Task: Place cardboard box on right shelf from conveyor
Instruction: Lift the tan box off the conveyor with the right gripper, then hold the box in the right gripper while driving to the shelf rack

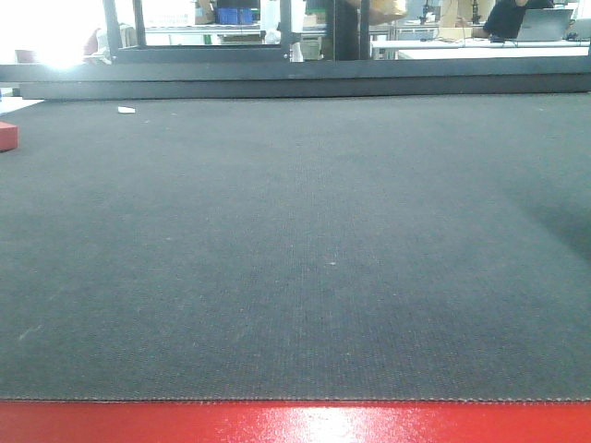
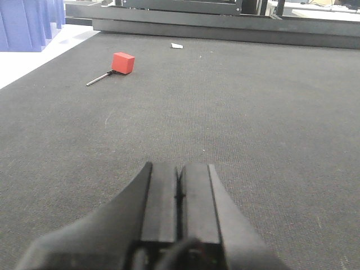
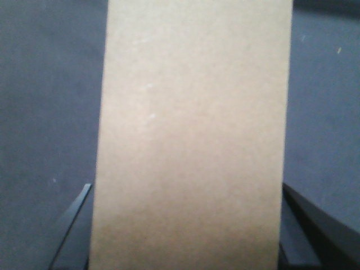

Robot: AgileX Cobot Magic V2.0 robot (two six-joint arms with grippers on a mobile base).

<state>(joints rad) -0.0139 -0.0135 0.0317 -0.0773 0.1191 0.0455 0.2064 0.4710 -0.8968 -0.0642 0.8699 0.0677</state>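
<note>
Conveyor (image 3: 45,84), cardboard box (image 3: 191,112) between right end effector (image 3: 185,188) fingers (image 3: 320,230)

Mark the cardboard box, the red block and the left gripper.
cardboard box (image 3: 191,135): right wrist view, centre of its tan face.
red block (image 2: 122,63): left wrist view, its front face.
left gripper (image 2: 179,171): left wrist view, seam between the closed fingertips.

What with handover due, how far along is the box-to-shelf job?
Done: the right gripper looks closed on the cardboard box. In hand: the box, with the conveyor behind it. Left to do: moving it to the right shelf, not in view.
</note>
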